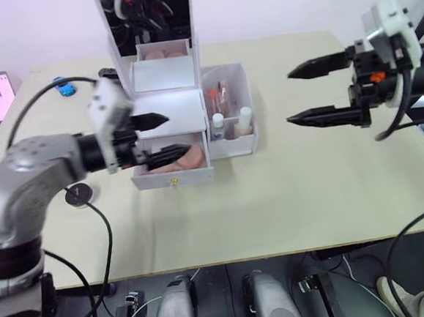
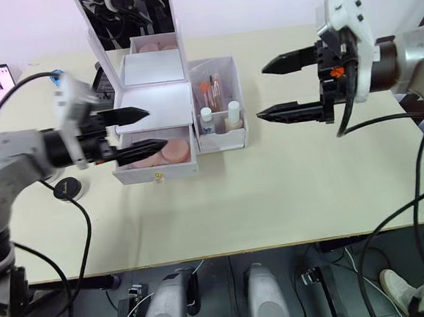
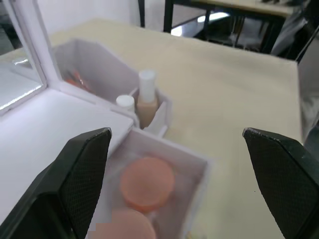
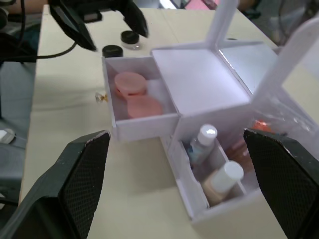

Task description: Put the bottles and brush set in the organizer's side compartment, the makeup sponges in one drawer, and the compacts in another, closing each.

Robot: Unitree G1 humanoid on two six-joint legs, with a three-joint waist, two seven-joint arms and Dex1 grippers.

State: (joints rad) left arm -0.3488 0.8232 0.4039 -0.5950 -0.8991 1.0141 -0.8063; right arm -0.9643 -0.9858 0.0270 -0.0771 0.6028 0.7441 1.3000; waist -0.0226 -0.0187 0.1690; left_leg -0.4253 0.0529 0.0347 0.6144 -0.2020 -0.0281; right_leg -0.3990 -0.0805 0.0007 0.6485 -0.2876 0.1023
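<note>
The sponges [image 2: 162, 153] lie in the organizer's [image 2: 156, 104] pulled-out drawer [image 2: 156, 166]. The left gripper [image 2: 138, 130], jaws spread, hovers above it; best to push squarely on the drawer front. The right gripper [image 2: 280, 88] waits, jaws spread, beyond the side compartment [image 2: 219, 103].

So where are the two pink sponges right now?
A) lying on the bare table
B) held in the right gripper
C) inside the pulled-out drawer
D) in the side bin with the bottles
C: the two makeup sponges lie side by side in the open drawer of the organizer, while the side compartment holds the bottles.
</note>
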